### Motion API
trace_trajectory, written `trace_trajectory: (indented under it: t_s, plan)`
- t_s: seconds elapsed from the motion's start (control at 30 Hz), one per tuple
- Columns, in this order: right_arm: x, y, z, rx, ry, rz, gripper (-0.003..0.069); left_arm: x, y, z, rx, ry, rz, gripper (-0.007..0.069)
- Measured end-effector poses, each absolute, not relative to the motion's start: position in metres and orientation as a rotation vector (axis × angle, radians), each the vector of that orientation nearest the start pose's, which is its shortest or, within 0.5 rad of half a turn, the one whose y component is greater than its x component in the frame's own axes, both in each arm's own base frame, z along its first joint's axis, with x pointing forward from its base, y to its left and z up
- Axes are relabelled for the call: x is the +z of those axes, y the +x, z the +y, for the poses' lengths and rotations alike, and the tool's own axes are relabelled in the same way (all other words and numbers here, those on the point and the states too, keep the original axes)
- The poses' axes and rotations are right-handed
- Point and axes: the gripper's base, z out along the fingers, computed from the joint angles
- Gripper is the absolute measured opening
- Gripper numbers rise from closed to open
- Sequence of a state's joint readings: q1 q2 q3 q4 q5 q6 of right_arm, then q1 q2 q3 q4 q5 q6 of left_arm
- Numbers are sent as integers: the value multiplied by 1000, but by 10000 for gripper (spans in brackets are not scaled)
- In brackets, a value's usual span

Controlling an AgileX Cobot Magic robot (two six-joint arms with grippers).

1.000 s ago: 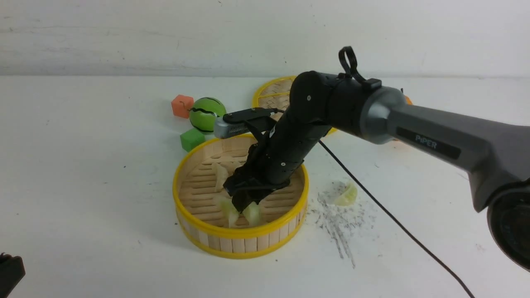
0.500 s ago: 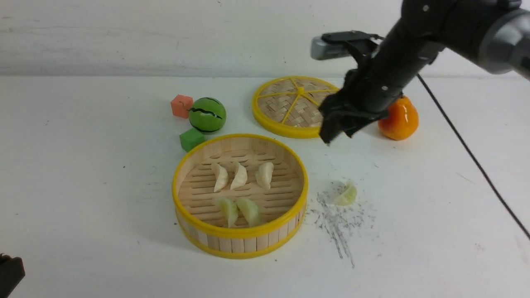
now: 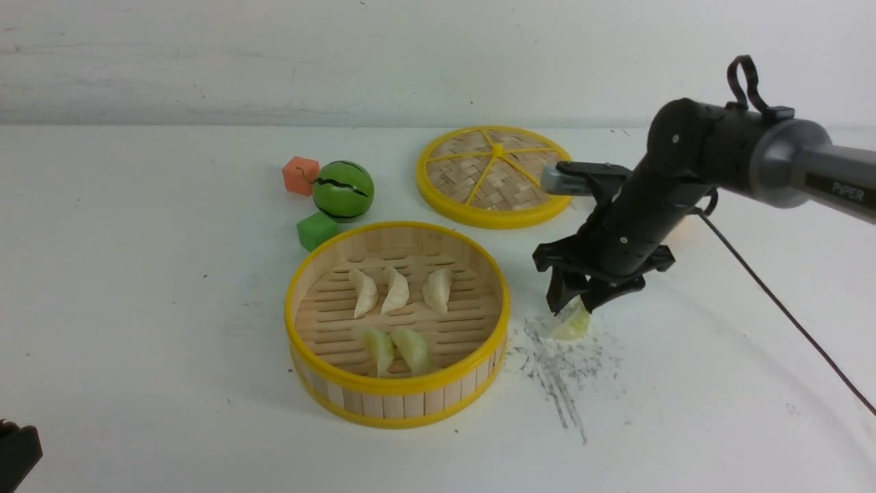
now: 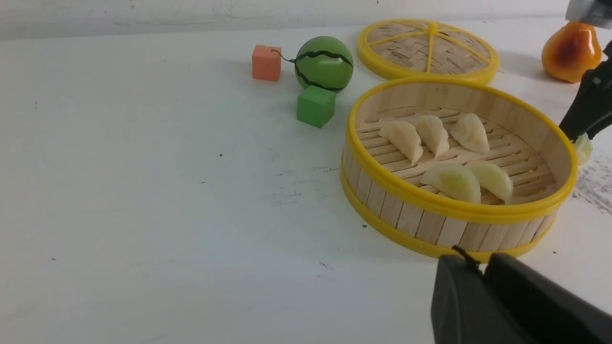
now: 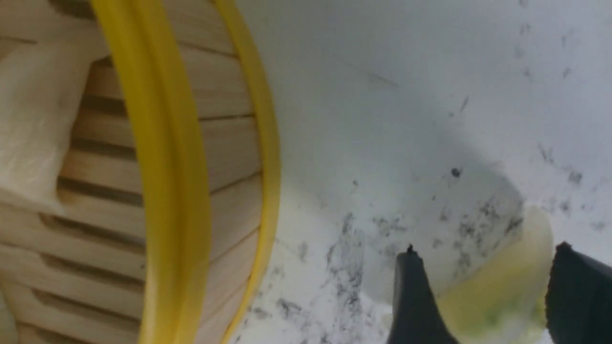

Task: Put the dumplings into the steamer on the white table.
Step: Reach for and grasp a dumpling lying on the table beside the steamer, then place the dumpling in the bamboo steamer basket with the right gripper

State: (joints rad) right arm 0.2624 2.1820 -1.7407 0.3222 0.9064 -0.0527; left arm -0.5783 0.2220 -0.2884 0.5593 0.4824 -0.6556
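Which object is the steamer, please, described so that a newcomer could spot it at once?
On the white table, look near the middle for the round yellow-rimmed things. The steamer is the nearer one, an open basket with five dumplings inside; the woven lid behind it is flat and holds nothing.

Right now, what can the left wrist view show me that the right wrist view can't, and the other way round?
Only the left wrist view: the watermelon toy, the orange block, the green block, the woven lid and the orange pear-shaped toy.

Only the right wrist view: that the green dumpling is between both fingers of the open right gripper.

Both: the basket, dumplings inside it, the green dumpling outside it, and the table.
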Motion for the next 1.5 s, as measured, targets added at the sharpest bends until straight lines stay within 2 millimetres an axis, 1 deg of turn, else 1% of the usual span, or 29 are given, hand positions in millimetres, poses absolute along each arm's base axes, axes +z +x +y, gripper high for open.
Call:
trace_trajectory:
  t_s: [0.07, 0.2, 0.27, 0.3, 0.37, 0.4, 0.53, 0.57, 0.63, 0.67, 0.73, 0.8, 0.83, 0.87, 0.9, 0.93, 0.97, 1.0, 1.03, 1.07, 1.1, 1.13, 1.2, 1.27, 1.33, 1.43, 1.5]
  plan:
    - [180, 444, 144, 419, -229, 2826, 363, 260, 65, -15, -284, 218, 1823, 67]
    - [171, 440, 150, 340, -289, 2862, 329, 260, 65, -15, -284, 218, 1823, 67]
    - [169, 438, 154, 316, -319, 2873, 293, 260, 65, -15, -283, 219, 1823, 69]
    - [168, 437, 156, 305, -332, 2877, 260, 260, 65, -15, -282, 220, 1821, 70]
    - [168, 435, 157, 300, -348, 2886, 225, 260, 65, -15, -281, 220, 1821, 70]
    - [168, 434, 158, 294, -369, 2886, 197, 260, 65, -15, -280, 221, 1820, 70]
    - [169, 431, 158, 284, -462, 2894, 189, 260, 65, -15, -280, 221, 1820, 70]
    - [172, 429, 158, 283, -494, 2910, 189, 260, 65, -15, -279, 221, 1820, 71]
    - [184, 425, 157, 285, -511, 2910, 189, 260, 65, -15, -279, 222, 1820, 74]
    - [186, 425, 157, 286, -514, 2906, 189, 260, 65, -15, -279, 222, 1820, 74]
    - [219, 421, 159, 309, -543, 2831, 189, 260, 65, -15, -278, 222, 1820, 74]
    - [246, 417, 166, 345, -576, 2750, 189, 260, 65, -15, -278, 222, 1820, 76]
    - [261, 413, 173, 389, -594, 2703, 189, 260, 65, -15, -278, 222, 1820, 78]
    - [267, 411, 178, 411, -611, 2678, 189, 260, 65, -15, -278, 222, 1820, 78]
    - [276, 407, 187, 449, -640, 2637, 189, 260, 65, -15, -278, 222, 1820, 79]
    - [283, 403, 200, 493, -679, 2591, 189, 260, 65, -15, -278, 222, 1820, 81]
    - [284, 399, 209, 514, -708, 2564, 189, 260, 65, -15, -278, 222, 1820, 81]
    - [285, 399, 211, 518, -716, 2552, 189, 260, 65, -15, -278, 222, 1820, 81]
    - [281, 393, 230, 544, -782, 2520, 189, 260, 65, -15, -277, 222, 1819, 83]
    - [275, 390, 242, 551, -821, 2504, 189, 260, 65, -15, -277, 222, 1819, 84]
    - [268, 390, 249, 550, -840, 2507, 189, 260, 65, -15, -277, 222, 1819, 85]
    - [264, 389, 253, 548, -850, 2507, 189, 260, 65, -15, -277, 222, 1819, 86]
    - [243, 391, 263, 520, -887, 2531, 189, 260, 65, -15, -277, 222, 1819, 88]
    - [223, 394, 266, 486, -902, 2570, 189, 260, 65, -15, -277, 222, 1819, 88]
    - [211, 397, 266, 467, -901, 2598, 189, 260, 65, -15, -277, 222, 1819, 88]
    - [203, 398, 267, 463, -880, 2629, 195, 260, 65, -15, -277, 222, 1819, 88]
    - [203, 397, 267, 476, -859, 2641, 224, 260, 65, -15, -277, 222, 1819, 88]
